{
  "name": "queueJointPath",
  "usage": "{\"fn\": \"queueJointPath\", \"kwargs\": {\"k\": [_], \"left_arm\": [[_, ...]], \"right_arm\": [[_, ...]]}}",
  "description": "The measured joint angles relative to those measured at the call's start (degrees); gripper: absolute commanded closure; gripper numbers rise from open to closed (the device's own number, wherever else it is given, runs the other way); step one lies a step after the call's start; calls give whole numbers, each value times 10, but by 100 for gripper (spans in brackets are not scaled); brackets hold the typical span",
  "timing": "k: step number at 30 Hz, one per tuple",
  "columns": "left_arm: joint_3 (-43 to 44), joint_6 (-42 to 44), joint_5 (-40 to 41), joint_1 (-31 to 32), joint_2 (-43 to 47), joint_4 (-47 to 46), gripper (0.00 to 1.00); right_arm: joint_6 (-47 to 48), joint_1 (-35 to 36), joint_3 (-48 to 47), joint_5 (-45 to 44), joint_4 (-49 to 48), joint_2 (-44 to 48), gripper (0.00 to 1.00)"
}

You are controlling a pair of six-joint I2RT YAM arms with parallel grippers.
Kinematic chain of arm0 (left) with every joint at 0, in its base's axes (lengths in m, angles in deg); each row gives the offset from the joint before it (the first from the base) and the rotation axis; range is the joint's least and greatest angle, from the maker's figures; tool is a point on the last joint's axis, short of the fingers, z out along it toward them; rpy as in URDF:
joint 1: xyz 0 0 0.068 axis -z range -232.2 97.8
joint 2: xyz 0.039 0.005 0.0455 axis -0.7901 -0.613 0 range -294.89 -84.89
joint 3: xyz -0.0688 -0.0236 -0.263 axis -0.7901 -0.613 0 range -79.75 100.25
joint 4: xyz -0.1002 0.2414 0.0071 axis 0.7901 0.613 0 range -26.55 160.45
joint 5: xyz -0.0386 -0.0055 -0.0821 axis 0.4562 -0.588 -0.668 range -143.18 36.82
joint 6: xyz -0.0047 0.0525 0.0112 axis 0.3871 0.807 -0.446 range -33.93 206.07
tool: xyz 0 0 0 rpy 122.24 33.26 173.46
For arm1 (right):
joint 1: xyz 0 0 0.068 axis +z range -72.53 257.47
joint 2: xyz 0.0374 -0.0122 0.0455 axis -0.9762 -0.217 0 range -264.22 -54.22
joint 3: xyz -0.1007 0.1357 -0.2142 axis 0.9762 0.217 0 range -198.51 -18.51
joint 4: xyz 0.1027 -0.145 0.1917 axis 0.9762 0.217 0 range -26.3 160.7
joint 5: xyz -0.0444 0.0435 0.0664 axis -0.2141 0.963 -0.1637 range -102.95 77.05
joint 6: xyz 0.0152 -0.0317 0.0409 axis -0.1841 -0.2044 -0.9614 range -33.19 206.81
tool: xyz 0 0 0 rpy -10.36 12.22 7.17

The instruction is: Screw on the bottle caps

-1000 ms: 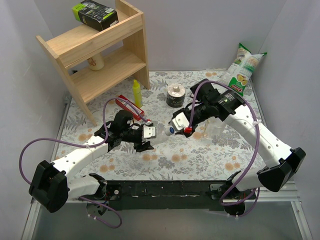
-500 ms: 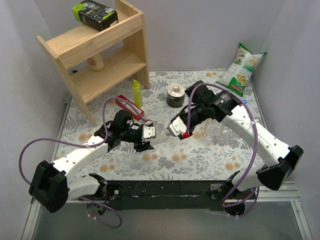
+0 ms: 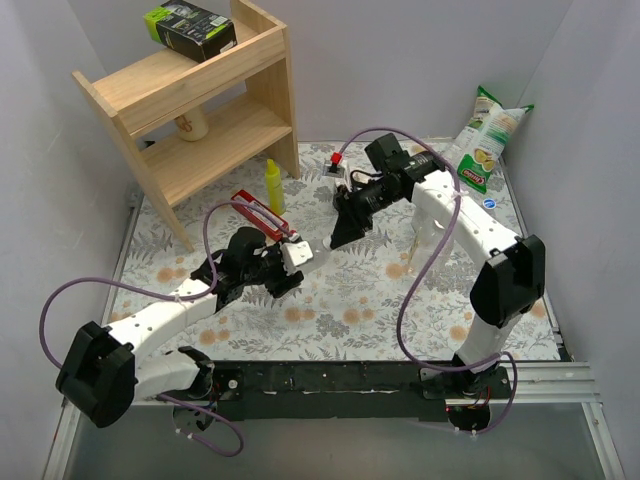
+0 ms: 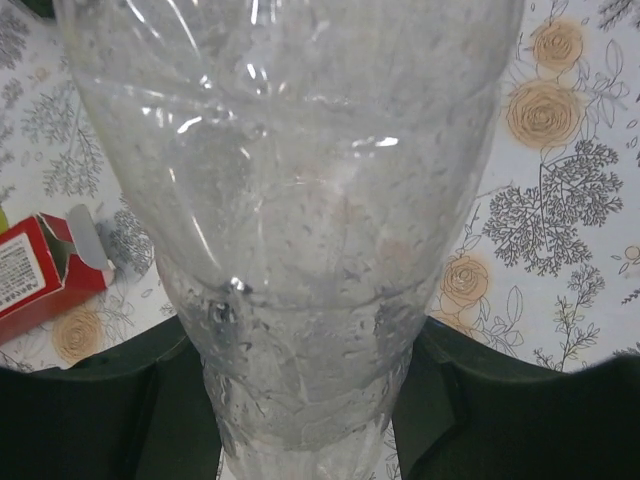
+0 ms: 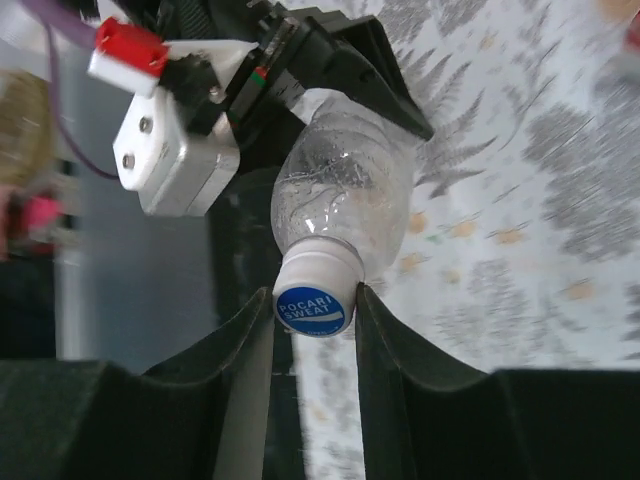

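over the flowered table (image 3: pixel 340 320), the clear bottle (image 4: pixel 300 220) fills the left wrist view, its neck cut off, its wall speckled with droplets; from above it is hard to make out. the left gripper (image 4: pixel 305 360) clamps its body. the right gripper (image 5: pixel 313 298) pinches the blue-topped cap (image 5: pixel 314 312) sitting on the neck.

Left hand (image 3: pixel 288 262) clamped, right hand (image 5: pixel 313 300) pinched closed, facing each other
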Motion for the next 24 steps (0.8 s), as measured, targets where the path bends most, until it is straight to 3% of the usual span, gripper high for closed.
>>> {"fn": "queueJointPath", "kwargs": {"k": [1, 4, 7, 10, 12, 17, 21, 24], "left_arm": [[-1, -1, 11, 6, -5, 2, 100], [-1, -4, 38, 10, -10, -12, 100], [4, -4, 45, 5, 0, -57, 100], [5, 3, 11, 3, 13, -53, 100], [5, 20, -36, 2, 15, -34, 100], [11, 48, -123, 1, 5, 23, 100], [21, 57, -157, 1, -5, 40, 100], [24, 62, -172, 1, -5, 41, 100]], "right_arm": [[-37, -13, 16, 23, -6, -9, 28], [-105, -38, 9, 83, -1, -48, 12], [-104, -55, -80, 111, 12, -91, 10], [4, -82, -184, 116, 34, -95, 8], [113, -96, -202, 101, 60, -67, 9], [363, -42, -95, 38, 105, 73, 20], [477, 34, 29, -11, 97, 175, 31], [527, 62, 55, -41, 96, 195, 40]]}}
